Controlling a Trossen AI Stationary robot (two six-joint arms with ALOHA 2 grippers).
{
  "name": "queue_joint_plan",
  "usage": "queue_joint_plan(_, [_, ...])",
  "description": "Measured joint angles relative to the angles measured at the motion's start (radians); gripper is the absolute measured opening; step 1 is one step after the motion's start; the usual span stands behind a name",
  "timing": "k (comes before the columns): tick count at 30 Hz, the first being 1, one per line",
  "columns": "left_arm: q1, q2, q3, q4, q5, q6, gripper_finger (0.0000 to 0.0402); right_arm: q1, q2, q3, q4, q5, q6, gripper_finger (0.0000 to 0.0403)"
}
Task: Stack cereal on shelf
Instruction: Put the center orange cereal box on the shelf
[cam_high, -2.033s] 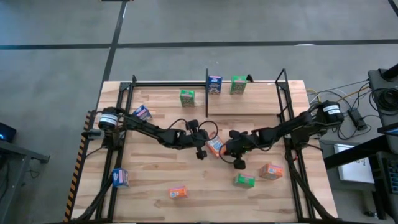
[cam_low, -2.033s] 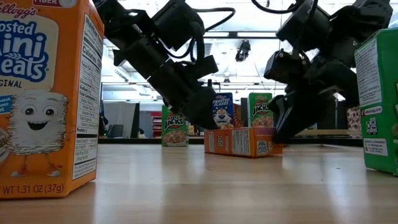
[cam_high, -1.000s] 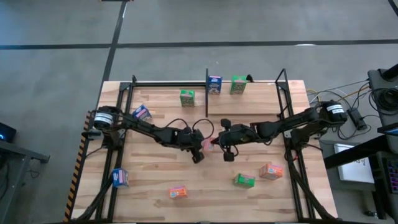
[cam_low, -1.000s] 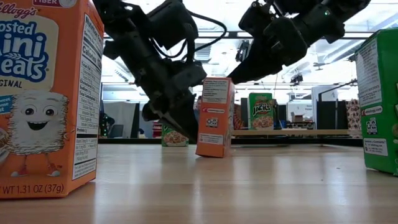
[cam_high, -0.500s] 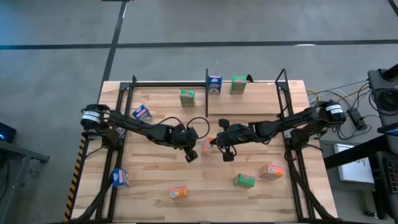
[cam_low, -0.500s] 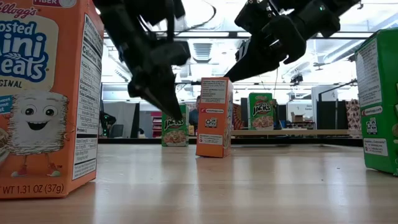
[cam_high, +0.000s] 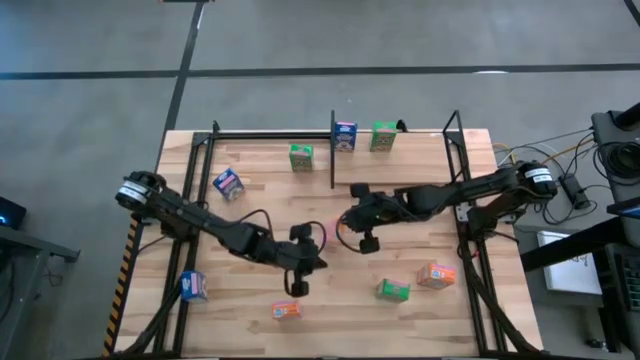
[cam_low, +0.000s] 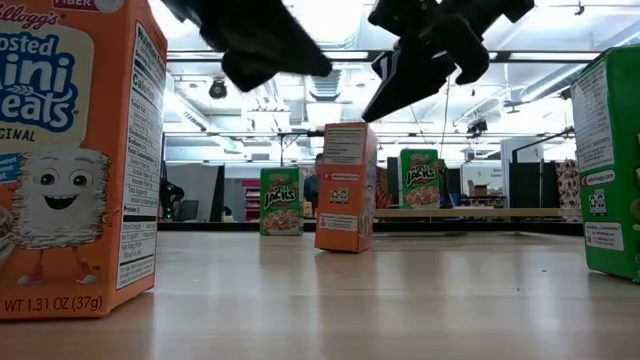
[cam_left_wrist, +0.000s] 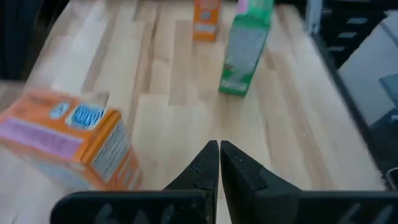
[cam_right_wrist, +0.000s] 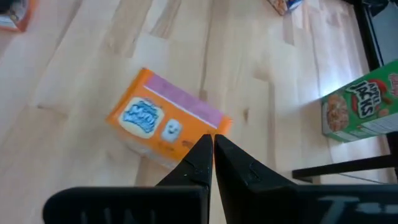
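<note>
Both my claws empty and pinched closed, my right claw (cam_high: 347, 217) hovers mid-table over the upright small orange cardboard cereal box (cam_low: 344, 188), which it must open for and grasp next, shelf-bound.

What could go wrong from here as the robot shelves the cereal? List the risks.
1. The upright orange box stands free in mid-table with the right gripper close above it, jaws shut; a small sideways move could topple it.
2. The left gripper is near the front orange box with jaws shut; unless they open first, it may shove the box towards the table's front edge.
</note>
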Motion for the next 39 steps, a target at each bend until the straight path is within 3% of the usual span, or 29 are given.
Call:
queue_joint_plan(11, [0.015,0.051,-0.013,0.011,-0.189,-0.003,0.0000,-0.098,0.005,-0.099,0.073,-0.026,0.000,0.0009])
queue_joint_plan(19, [0.054,0.090,-0.013,0.002,-0.214,-0.012,0.0000,-0.095,0.005,-0.168,0.245,-0.135,0.007,0.0009])
queue_joint_plan(39, [0.056,0.087,-0.013,-0.132,-0.259,-0.061,0.0000,-0.043,0.004,-0.174,0.143,-0.172,0.123,0.0009])
